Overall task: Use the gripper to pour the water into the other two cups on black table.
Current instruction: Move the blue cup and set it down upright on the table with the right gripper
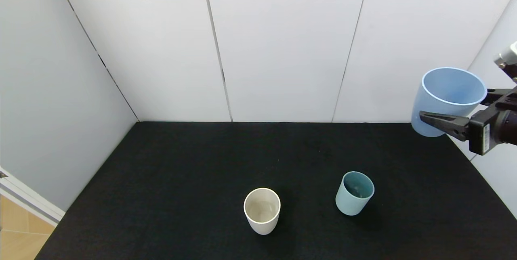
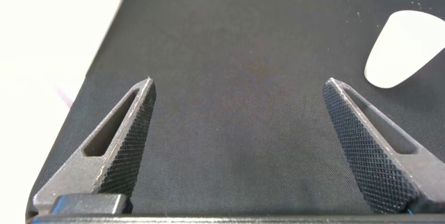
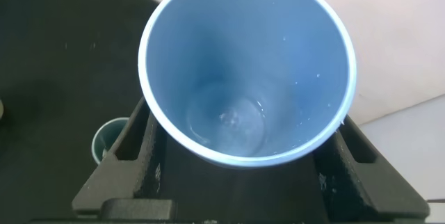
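Observation:
My right gripper (image 1: pixel 452 110) is shut on a pale periwinkle-blue cup (image 1: pixel 447 98) and holds it high above the black table (image 1: pixel 181 179) at its far right edge, about upright. In the right wrist view the blue cup (image 3: pixel 247 64) shows a little water (image 3: pixel 233 116) glinting at its bottom. The mint-green cup (image 1: pixel 354 193) stands upright right of centre; its rim shows in the right wrist view (image 3: pixel 108 140). The cream-white cup (image 1: pixel 262 210) stands upright near the front centre. My left gripper (image 2: pixel 238 92) is open and empty over bare cloth; the cream cup (image 2: pixel 407 49) lies beyond it.
White wall panels (image 1: pixel 282 42) close the back and both sides of the table. A strip of wooden floor (image 1: pixel 16 235) shows past the table's front left corner. The left half of the cloth is bare.

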Robot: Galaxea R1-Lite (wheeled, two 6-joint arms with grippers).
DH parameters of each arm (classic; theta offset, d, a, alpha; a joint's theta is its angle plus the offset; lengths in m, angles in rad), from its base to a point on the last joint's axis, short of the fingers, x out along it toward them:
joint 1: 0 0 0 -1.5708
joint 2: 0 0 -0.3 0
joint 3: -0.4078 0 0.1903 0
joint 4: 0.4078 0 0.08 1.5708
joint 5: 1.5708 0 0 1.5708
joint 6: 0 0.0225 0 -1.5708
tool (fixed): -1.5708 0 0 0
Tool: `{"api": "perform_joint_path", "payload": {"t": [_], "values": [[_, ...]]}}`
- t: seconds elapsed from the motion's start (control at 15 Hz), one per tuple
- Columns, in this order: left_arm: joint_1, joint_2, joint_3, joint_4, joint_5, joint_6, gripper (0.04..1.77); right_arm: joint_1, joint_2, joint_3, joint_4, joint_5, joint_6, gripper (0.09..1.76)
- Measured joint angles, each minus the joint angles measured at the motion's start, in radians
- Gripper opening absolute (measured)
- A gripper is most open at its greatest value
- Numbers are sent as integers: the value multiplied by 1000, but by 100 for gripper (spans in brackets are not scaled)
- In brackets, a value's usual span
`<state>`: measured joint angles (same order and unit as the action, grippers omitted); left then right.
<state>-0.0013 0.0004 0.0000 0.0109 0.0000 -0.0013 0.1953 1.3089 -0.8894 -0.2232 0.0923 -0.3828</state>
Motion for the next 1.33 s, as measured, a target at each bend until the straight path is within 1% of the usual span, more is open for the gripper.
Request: {"api": "perform_joint_path", "payload": {"t": [0.13,0.2,0.33,0.53,0.67,1.13,1.2,1.33], "values": [[0,0,0,0,0,0,172,-70,-16,86,-132,88,57,124],[0,0,0,0,0,0,172,-98,-21,125,-199,118,104,124],[0,0,0,0,0,0,172,-153,-22,168,-238,133,164,124],[0,0,0,0,0,0,172,-214,-23,187,-248,132,269,124],[0,0,0,0,0,0,172,-230,-19,187,-250,132,288,124],[0,0,0,0,0,0,172,-240,47,188,-286,127,289,124],[0,0,0,0,0,0,172,-241,71,190,-304,127,287,124],[0,0,0,0,0,0,172,-240,148,208,-393,129,287,124]]}}
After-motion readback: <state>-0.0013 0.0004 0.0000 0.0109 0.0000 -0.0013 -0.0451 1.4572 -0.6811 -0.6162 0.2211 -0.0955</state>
